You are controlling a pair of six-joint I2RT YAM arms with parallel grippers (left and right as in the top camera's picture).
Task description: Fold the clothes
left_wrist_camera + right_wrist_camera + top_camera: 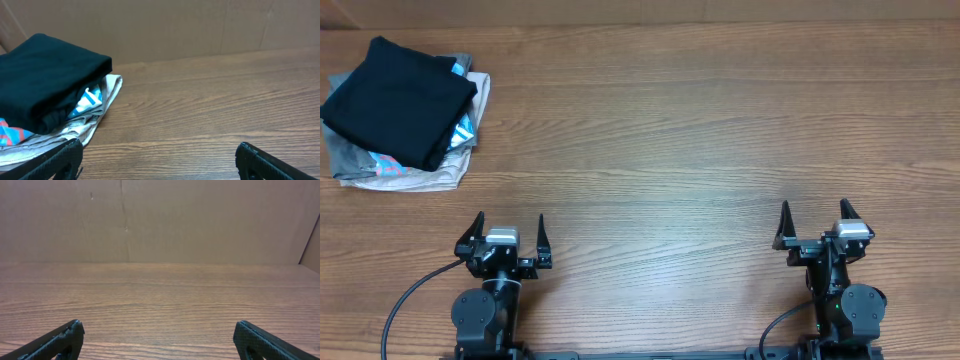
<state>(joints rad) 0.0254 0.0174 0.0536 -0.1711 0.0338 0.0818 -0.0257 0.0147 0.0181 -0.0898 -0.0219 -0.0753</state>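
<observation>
The black T-shirt (395,100) sits folded on the grey and patterned garments (420,178) at the far left corner of the desk (670,150). The left tool (510,218) and right tool (814,206) wait near the front edge, spread wide and empty. A deep pinch could drag the pile along too.

Left hand (510,232) and right hand (816,220) parked, open.

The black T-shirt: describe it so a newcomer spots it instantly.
Find the far left corner of the wooden table. The black T-shirt lies folded there on top. It is plain and dark, unlike the grey and turquoise-patterned garments beneath.
</observation>
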